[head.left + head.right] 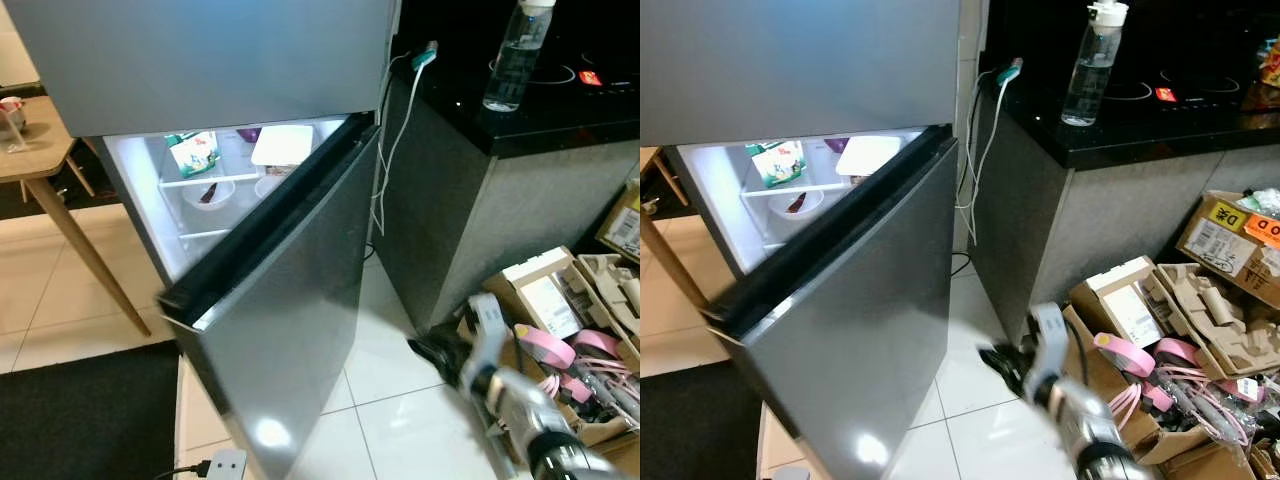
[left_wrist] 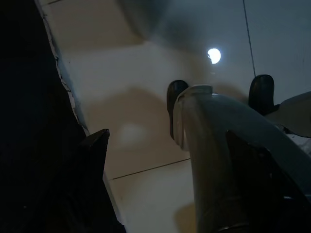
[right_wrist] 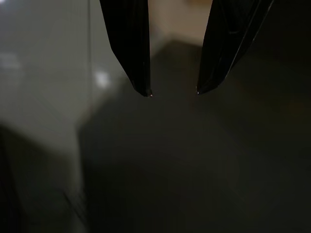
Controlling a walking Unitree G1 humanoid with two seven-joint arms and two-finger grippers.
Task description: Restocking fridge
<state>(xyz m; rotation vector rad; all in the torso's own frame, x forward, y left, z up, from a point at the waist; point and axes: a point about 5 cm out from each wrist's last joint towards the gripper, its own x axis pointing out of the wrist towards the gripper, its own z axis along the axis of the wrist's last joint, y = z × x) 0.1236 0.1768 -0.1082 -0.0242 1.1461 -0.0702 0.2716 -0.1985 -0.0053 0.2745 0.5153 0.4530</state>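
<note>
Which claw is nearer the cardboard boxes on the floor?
Right. The right claw hangs over the tiles beside the cardboard boxes; the left claw hangs by the dark mat.

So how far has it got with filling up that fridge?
Early, by the look of it. Done: the lower fridge door stands partly open, and the lit shelves already hold a carton, a white container and a small bowl. In hand: nothing; the right gripper hangs open and empty over the floor beside the door. Left: fetching something, perhaps the water bottle on the counter, and shelving it.
</note>
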